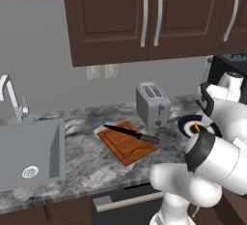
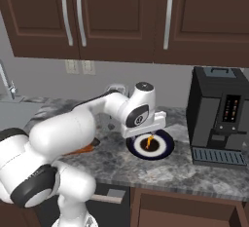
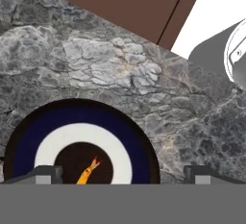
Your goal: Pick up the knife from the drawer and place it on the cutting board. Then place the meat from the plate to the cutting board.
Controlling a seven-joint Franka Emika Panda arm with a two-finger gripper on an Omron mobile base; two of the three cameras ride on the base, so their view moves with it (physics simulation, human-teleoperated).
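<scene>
The gripper (image 2: 150, 134) is held over the plate (image 2: 165, 147), its jaws spread wide apart with nothing between them — a stance that suits a descent onto the small meat (image 2: 149, 142) directly below. In the hand view the two fingertips (image 3: 47, 174) are seen far apart at the bottom edge, and the meat (image 3: 89, 171) lies between them, nearer the left one, on the plate's dark centre. The hand appears to be placed here because the second half of the task is judged to be in hand: the knife (image 1: 131, 133) is already laid across the board (image 1: 126, 143), off to the gripper's left, blade pointing away towards the sink (image 1: 29, 151).

As for containers — the plate (image 3: 29, 136) holds just the one orange piece, well inside the white ring. The drawer (image 1: 126, 201) stands open below the counter edge, in front of and beneath the hand; its inside cannot be made out. The board carries the knife alone, with bare wood left beside it where the meat could be set down. The toaster (image 1: 153, 104) stands back from the line between board and plate, so a carry across would likely not need to clear it.
</scene>
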